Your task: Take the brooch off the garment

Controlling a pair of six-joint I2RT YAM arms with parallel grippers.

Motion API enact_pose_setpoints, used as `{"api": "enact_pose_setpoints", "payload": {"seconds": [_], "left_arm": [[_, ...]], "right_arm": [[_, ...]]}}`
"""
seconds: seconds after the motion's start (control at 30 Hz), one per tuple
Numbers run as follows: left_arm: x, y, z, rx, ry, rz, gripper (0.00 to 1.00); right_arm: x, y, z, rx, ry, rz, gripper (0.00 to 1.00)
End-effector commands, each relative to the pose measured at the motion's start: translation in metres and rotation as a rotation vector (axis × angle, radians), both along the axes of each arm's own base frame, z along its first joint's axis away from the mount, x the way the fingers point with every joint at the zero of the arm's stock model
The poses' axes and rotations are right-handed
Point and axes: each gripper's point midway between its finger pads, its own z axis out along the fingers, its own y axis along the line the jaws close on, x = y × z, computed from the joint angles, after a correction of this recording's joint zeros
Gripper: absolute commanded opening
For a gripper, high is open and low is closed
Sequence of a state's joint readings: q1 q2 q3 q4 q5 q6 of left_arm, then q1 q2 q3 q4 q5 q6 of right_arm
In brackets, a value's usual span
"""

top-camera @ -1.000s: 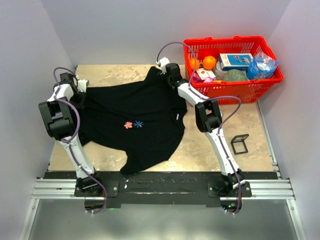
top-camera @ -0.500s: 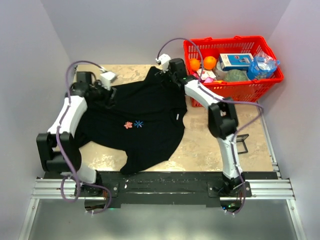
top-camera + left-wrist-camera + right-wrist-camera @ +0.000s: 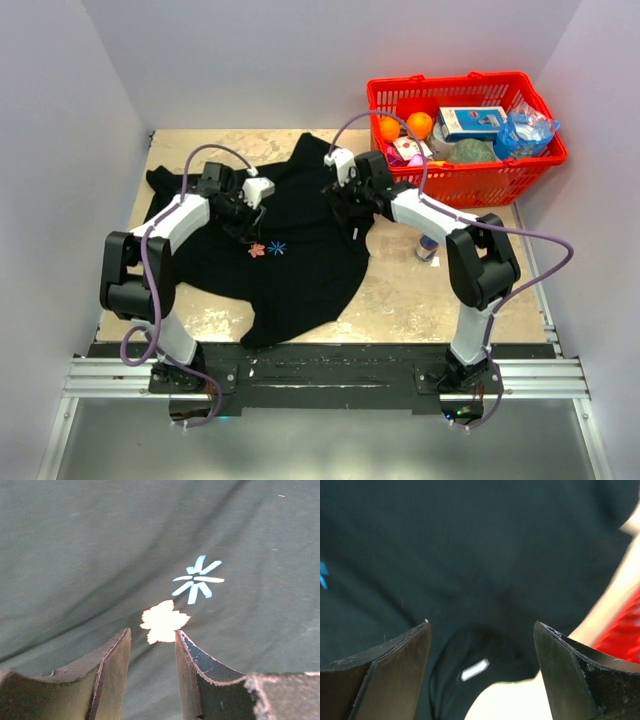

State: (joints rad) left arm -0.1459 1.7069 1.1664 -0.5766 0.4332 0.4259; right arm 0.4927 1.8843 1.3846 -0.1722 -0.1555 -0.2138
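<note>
As the L tool [image 3: 152, 631] stands w/ jaws apart & empty, the leaf brooch [image 3: 164, 621] sits just ahead betw. its tips, mid-chest on the shirt [image 3: 300, 280] spread on the table [image 3: 400, 300]. Close too deep & you'll likely pinch cloth, so the shirt lifts w/ it; drift & you may catch the blue star [image 3: 196, 578] just beside. R tool [image 3: 481, 623] hangs w/ jaws wide apart, holding nothing, over the neck label [image 3: 474, 670]: white, no legible text. Box [image 3: 470, 122] in basket [image 3: 470, 185]: print too small.
</note>
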Motion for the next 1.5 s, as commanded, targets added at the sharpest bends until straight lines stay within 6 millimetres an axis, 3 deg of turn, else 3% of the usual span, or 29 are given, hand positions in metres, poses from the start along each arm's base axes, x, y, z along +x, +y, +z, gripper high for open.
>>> {"api": "enact_pose_setpoints", "payload": {"seconds": [0.0,0.3,0.47,0.5,0.63,0.77,0.9,1.07,1.33,1.47], "left_arm": [[-0.020,-0.020,-0.016,-0.044,0.103,-0.022,0.47],[-0.027,-0.015,-0.045,0.029,0.149,0.011,0.49],[-0.032,-0.019,-0.056,0.063,0.124,0.018,0.54],[-0.022,-0.015,-0.055,0.093,0.076,0.045,0.54],[-0.013,-0.001,-0.061,0.182,0.042,0.133,0.57],[-0.009,0.012,-0.060,0.241,-0.005,0.177,0.54],[-0.010,0.009,-0.061,0.231,0.004,0.180,0.45],[0.001,0.003,-0.048,0.218,0.008,0.165,0.37],[0.020,-0.011,-0.009,0.169,-0.026,0.126,0.28],[0.027,-0.006,-0.001,0.192,-0.059,0.159,0.24]], "right_arm": [[-0.008,0.004,0.020,0.032,-0.047,0.037,0.86],[-0.008,0.007,0.024,0.027,-0.033,0.059,0.87],[-0.003,0.001,0.012,-0.040,-0.021,0.061,0.88],[-0.002,0.000,0.010,-0.061,-0.027,0.071,0.88],[0.000,-0.007,0.009,-0.113,-0.031,0.069,0.89],[0.000,-0.004,0.009,-0.117,-0.016,0.085,0.88],[0.001,0.002,0.007,-0.066,0.011,0.053,0.88],[-0.006,0.013,0.018,-0.007,0.011,0.063,0.87],[-0.013,0.012,0.006,-0.059,0.010,0.098,0.86],[-0.016,0.015,0.003,-0.063,0.010,0.110,0.86]]}}
